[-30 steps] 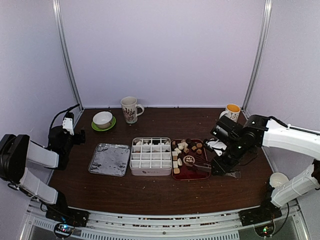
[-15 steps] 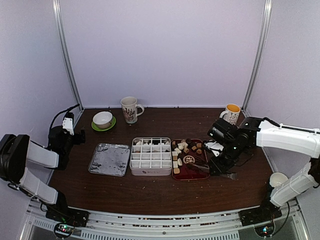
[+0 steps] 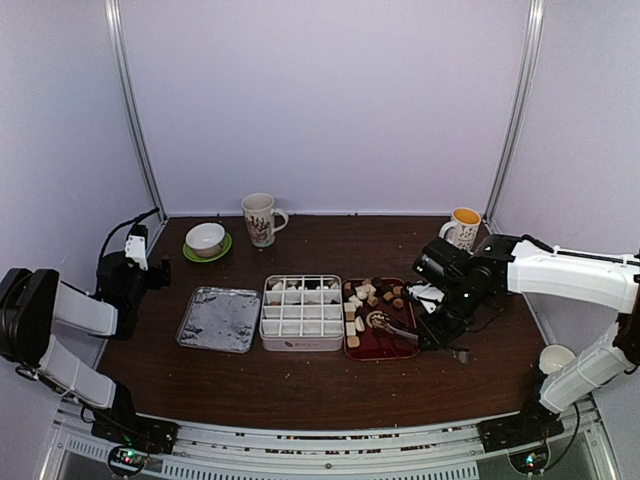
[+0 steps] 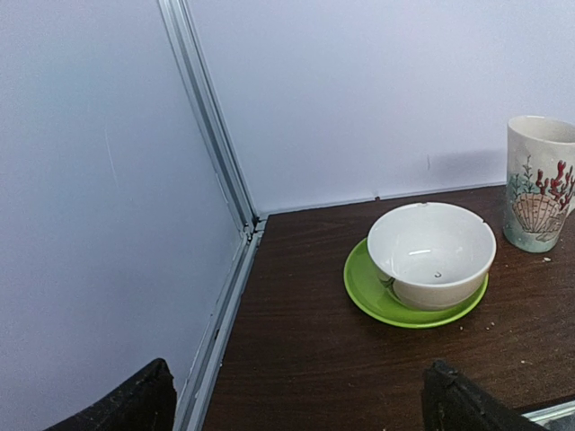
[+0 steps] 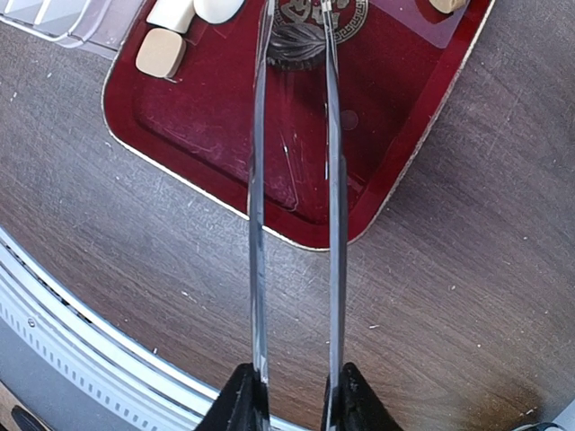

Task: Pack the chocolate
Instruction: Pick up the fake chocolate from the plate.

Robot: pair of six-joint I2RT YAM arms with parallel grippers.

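Observation:
The chocolate [image 3: 366,296] lies as small brown, tan and cream pieces on the dark-red tray [image 3: 386,347]; a few pieces sit in the back row of the white divided box [image 3: 300,312]. My right gripper [image 5: 296,395] is shut on the metal tongs [image 5: 256,224], whose two arms reach over the tray's [image 5: 216,162] near rim. The tong tips stand on either side of a dark round piece [image 5: 296,43]. Tan [image 5: 162,52] and cream [image 5: 193,9] pieces lie to its left. My left gripper [image 4: 296,404] is open and holds nothing, over bare table at the far left.
A foil tray [image 3: 220,318] lies left of the box. At the back stand a white bowl [image 3: 205,238] on a green saucer [image 4: 368,292], a patterned mug [image 3: 260,218] and a yellow-filled mug [image 3: 464,224]. A white cup [image 3: 555,357] stands at the right edge.
My right arm has shifted a little left and down, and its fingers have squeezed the tongs narrower over the dark piece. The left arm has not moved.

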